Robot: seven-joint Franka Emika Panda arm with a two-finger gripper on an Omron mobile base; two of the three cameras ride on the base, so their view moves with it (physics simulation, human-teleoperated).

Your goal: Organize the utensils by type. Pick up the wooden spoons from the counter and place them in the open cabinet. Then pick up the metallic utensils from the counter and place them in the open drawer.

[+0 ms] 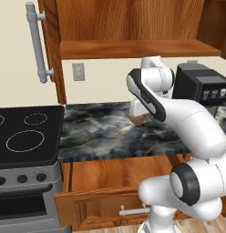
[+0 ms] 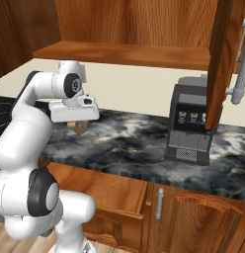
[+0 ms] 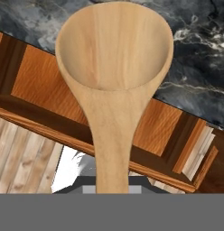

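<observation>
My fingers hold the large tan wooden spoon (image 3: 113,72) by its handle, round bowl outward, above the black marbled counter (image 3: 195,54).

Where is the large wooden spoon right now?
The large wooden spoon is held by the gripper, raised above the marbled counter near its front edge, left of the coffee machine.

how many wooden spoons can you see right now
1: a light tan wooden spoon with a round bowl, held in the gripper above the black marbled counter. Others may be hidden behind the arm.
</observation>
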